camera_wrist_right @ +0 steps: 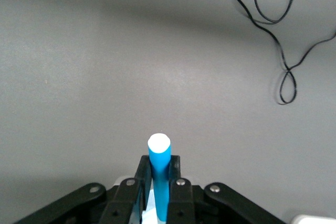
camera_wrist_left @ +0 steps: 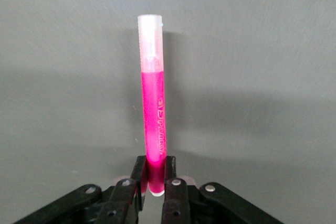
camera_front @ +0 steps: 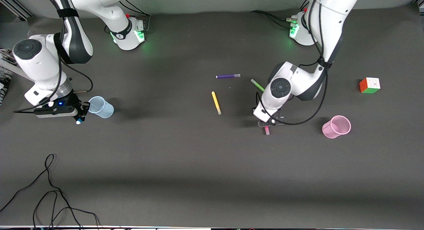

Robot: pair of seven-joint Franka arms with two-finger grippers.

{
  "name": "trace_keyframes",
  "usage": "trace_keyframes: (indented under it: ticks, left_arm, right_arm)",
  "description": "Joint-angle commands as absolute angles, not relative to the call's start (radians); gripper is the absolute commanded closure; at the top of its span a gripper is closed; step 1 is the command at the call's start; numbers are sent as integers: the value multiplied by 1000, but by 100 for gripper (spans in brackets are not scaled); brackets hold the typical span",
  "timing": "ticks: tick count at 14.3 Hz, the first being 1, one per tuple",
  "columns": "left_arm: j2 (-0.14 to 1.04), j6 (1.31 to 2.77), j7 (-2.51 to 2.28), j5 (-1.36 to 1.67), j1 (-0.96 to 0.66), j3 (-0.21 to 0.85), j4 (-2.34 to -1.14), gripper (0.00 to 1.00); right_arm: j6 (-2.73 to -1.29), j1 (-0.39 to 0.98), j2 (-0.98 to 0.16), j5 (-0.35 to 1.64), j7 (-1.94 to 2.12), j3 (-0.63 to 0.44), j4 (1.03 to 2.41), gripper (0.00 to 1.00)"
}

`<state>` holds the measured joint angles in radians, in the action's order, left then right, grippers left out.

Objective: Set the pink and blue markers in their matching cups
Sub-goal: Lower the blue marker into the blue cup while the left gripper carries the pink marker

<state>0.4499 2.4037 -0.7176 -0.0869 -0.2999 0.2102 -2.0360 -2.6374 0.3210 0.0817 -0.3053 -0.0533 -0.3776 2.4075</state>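
Note:
My left gripper [camera_front: 266, 125] is shut on the end of the pink marker [camera_front: 267, 130], low over the table between the yellow marker and the pale pink cup [camera_front: 336, 126]. In the left wrist view the pink marker [camera_wrist_left: 154, 114] sticks out from between the fingers [camera_wrist_left: 176, 182], its pale cap away from them. My right gripper [camera_front: 79, 115] is shut on the blue marker [camera_front: 78, 122], right beside the pale blue cup [camera_front: 101, 107]. The right wrist view shows the blue marker [camera_wrist_right: 159, 166] clamped between the fingers [camera_wrist_right: 177, 184].
A purple marker [camera_front: 228, 76], a yellow marker [camera_front: 216, 102] and a green marker [camera_front: 257, 85] lie mid-table. A colour cube [camera_front: 369, 85] sits toward the left arm's end. A loose black cable [camera_front: 49, 190] lies near the front edge at the right arm's end, and it also shows in the right wrist view [camera_wrist_right: 283, 72].

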Motion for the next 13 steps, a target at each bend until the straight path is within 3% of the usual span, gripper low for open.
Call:
trace_keyframes:
  ticks: [1,8,12,13]
  left_arm:
    - [385,2182,-726,-97,-255,216,-1912,100]
    - [266,1745,-349,34,-42,216,-1737,100]
    - [264,1491,-85,19,115,212,-1637,100]
    - [264,1471,-43,12,141,212,-1635,100]
  right_arm:
    - [-2778,333,129,-331,-40,-420,2542,100]
    - [-2885,331,120,-333,-38,-476,2652,100]
    - [-2942,331,86,-333,-40,-497,2677,100]
    - [-2942,331,84,-333,-40,-499,2677,92]
